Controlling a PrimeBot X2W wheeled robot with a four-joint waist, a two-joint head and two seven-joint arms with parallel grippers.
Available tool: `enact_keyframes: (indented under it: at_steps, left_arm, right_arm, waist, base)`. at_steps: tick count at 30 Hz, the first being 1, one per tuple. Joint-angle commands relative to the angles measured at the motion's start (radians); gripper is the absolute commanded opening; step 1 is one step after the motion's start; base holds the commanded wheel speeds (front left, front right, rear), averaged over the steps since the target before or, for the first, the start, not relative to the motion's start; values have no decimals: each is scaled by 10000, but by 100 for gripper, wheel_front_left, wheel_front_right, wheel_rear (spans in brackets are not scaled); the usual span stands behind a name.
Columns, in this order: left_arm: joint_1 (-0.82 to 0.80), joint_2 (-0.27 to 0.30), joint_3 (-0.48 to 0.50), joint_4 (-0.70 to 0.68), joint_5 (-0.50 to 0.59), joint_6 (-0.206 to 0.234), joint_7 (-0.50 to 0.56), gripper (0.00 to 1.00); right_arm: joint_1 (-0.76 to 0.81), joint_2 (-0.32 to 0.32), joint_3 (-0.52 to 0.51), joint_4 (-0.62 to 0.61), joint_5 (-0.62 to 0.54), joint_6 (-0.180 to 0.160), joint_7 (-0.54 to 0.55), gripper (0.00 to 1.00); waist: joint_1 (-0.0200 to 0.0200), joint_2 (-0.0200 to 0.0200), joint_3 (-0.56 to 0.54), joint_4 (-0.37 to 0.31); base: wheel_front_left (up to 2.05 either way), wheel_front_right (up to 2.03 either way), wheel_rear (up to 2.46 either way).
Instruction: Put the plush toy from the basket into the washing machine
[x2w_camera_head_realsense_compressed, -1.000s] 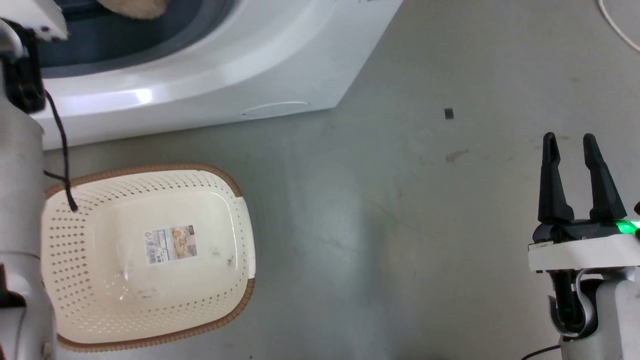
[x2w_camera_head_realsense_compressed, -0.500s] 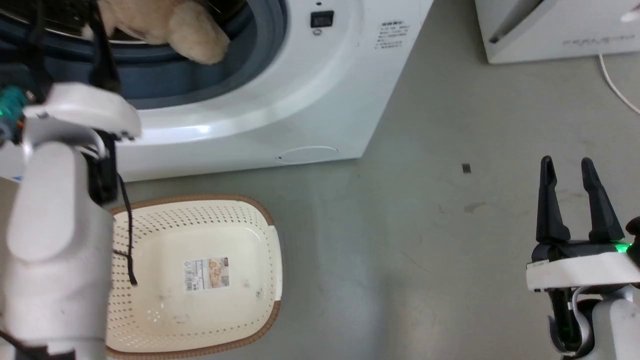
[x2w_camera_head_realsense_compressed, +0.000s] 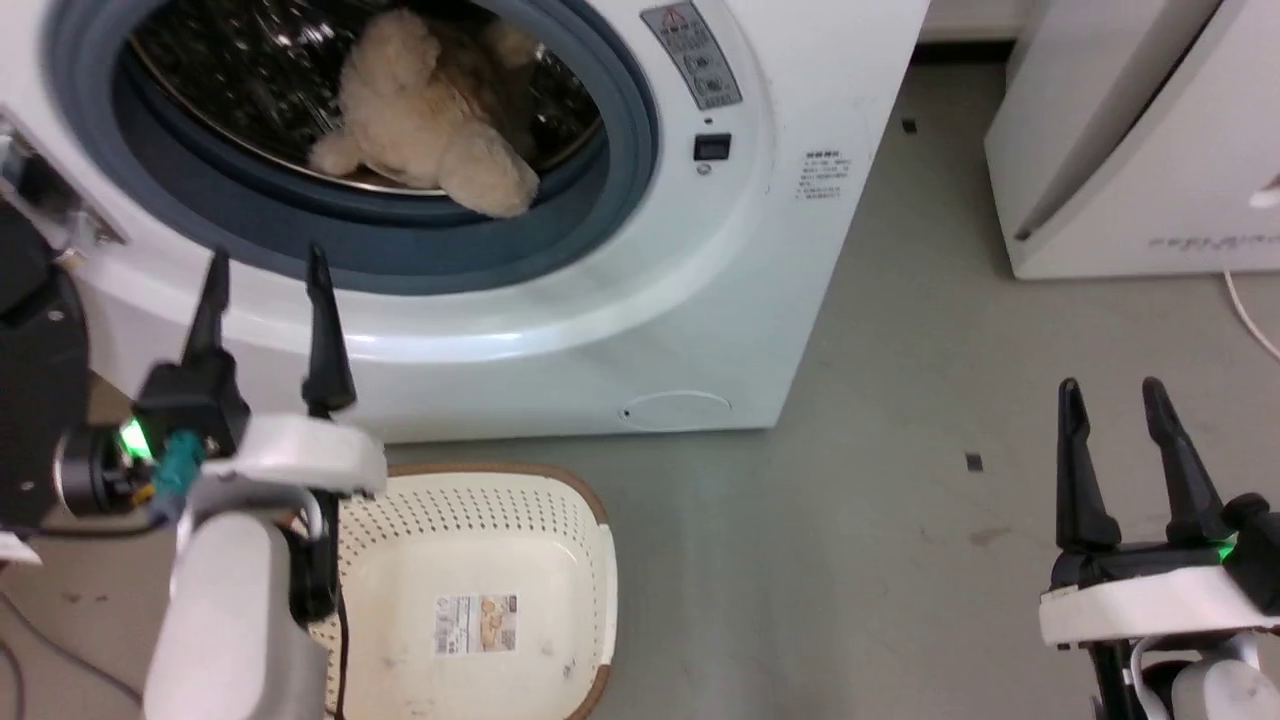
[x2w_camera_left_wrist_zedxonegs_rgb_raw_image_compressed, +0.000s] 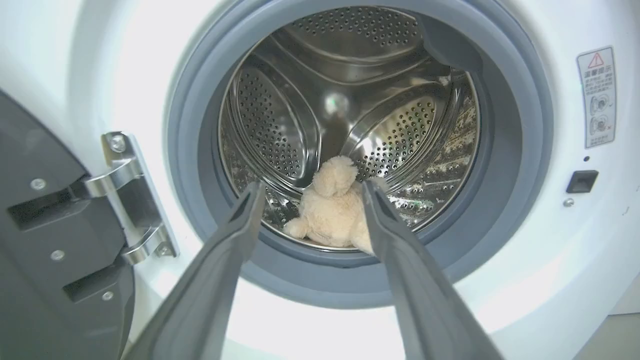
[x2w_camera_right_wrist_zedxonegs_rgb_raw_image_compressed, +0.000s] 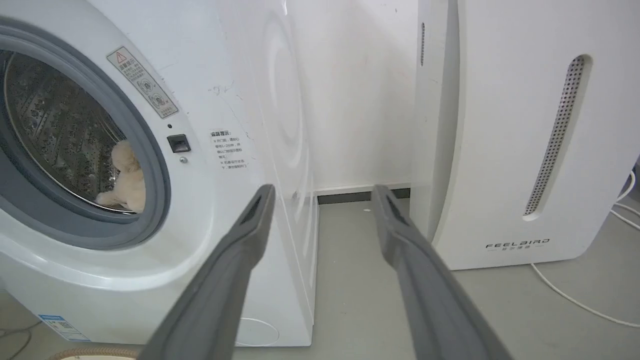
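The plush toy (x2w_camera_head_realsense_compressed: 420, 130) lay inside the washing machine (x2w_camera_head_realsense_compressed: 700, 300). The basket (x2w_camera_head_realsense_compressed: 600, 560) sat nearby. The left gripper (x2w_camera_head_realsense_compressed: 267, 255) and right gripper (x2w_camera_head_realsense_compressed: 1111, 385) had fingers spread apart, holding nothing.

Shared washing machine (x2w_camera_head_realsense_compressed: 700, 300); wrists perhaps nearer

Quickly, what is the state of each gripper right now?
Left gripper: open, holding nothing.
Right gripper: open, holding nothing.

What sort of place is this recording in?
Likely a laundry area or appliance test space: a front-loading washing machine on bare grey floor, a laundry basket before it, another white appliance alongside.
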Motion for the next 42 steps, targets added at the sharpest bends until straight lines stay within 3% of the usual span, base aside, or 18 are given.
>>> enact_keyframes:
  at_steps: [1, 16, 27, 28, 42]
  left_arm:
    - [400, -95, 24, -170, 92, -46, -11, 100]
    - [3406, -679, 46, -1080, 202, -416, -11, 100]
    - [4144, -787, 100, -1212, 288, -556, -11, 100]
    - [4040, -775, 74, -1177, 232, -527, 4, 0]
    - [4069, -788, 11, -1309, 258, -523, 216, 0]
  right_arm:
    - [225, -6, 26, -105, -132, -7, -46, 100]
    - [1512, -6, -105, -555, -342, -7, -46, 100]
    - [1991, -6, -122, -518, -384, -7, -46, 100]
    - [1871, 0, -114, -506, -318, 0, 2, 0]
    - [1808, -1, -19, -515, -435, 1, 217, 0]
  waist:
    - [1, 0, -431, 222]
    - [1, 0, -1899, 667]
    - [1, 0, -2201, 781]
    - [1, 0, -2218, 785]
    - [1, 0, -2235, 757]
  base:
    - [0, 0, 0]
    - [0, 0, 0]
    - [0, 0, 0]
    - [0, 0, 0]
    - [0, 0, 0]
